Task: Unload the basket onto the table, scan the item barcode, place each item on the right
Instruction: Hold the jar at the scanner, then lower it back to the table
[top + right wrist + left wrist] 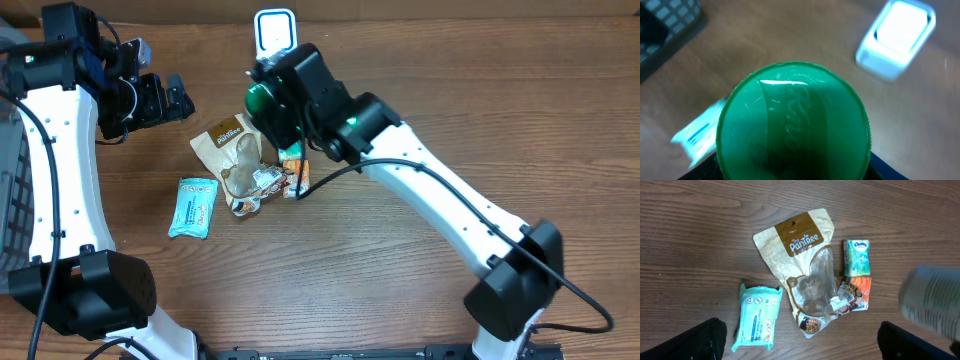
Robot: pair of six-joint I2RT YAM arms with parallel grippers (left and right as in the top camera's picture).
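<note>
Tabletop [420, 90] — canister [259, 100] in right end effector [274, 106]

Wood-grain worktop [400, 260]. Lying flat on it: a tan PanTree pouch [807, 270]; a teal wipes pack [757, 317] near its lower corner; a green tissue pack [857, 257] end to end with an orange packet [860, 292] along the pouch's other side. A white scanner [274, 30] sits well apart at the far edge.

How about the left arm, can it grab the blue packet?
Probably yes. The left gripper is open and empty, and the blue packet lies flat with nothing on top; the brown pouch sits beside it, not over it.
</note>
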